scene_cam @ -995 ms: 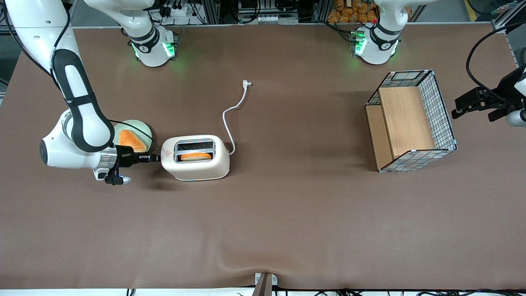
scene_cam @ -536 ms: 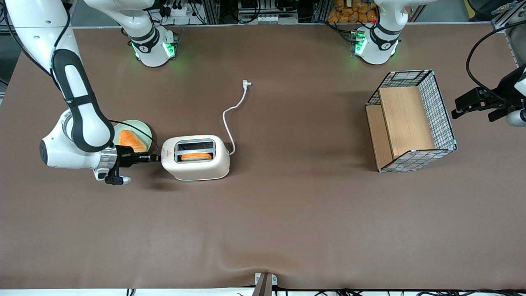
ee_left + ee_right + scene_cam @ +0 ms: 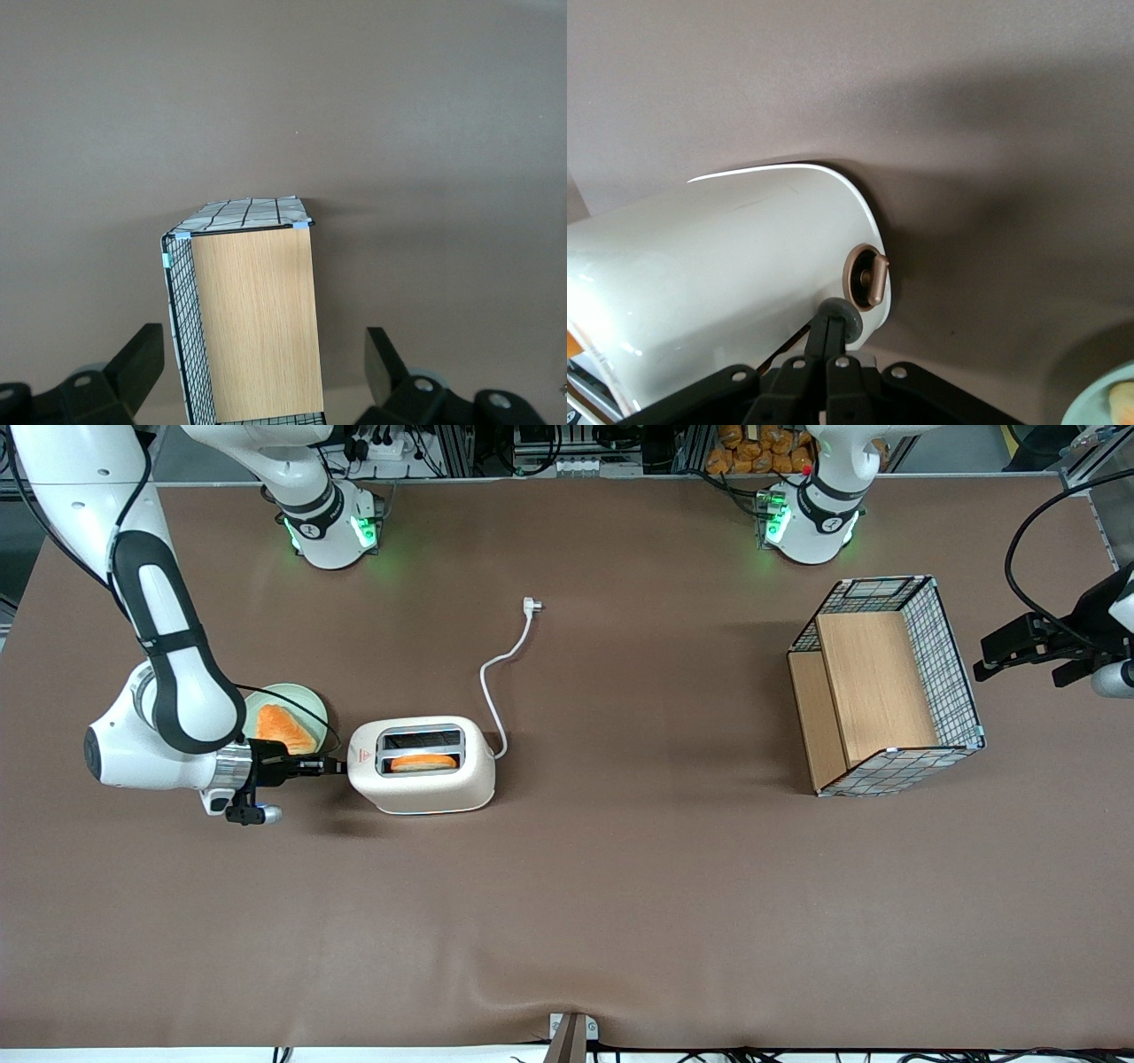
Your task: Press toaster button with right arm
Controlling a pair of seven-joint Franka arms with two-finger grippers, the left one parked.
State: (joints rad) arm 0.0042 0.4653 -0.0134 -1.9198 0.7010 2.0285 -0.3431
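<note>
The cream-white toaster (image 3: 425,779) (image 3: 735,257) stands on the brown table, a red triangle sticker (image 3: 360,756) on its top. The right arm (image 3: 168,682) reaches steeply down toward the toaster's narrow end nearest the sticker. Its slim black gripper (image 3: 333,763) (image 3: 834,326) is shut, fingers pressed together, with the tips against the toaster button (image 3: 845,315), a small round grey knob on that end. In the front view the button is hidden by the gripper tips. A brown dial (image 3: 866,276) sits just beside the button.
An orange toast slice (image 3: 423,762) sits in the toaster slot nearer the front camera. A pale green plate (image 3: 306,695) with another slice lies close beside the gripper. The white cord (image 3: 505,664) and plug (image 3: 532,605) trail away. A wire-and-wood basket (image 3: 886,686) stands toward the parked arm's end.
</note>
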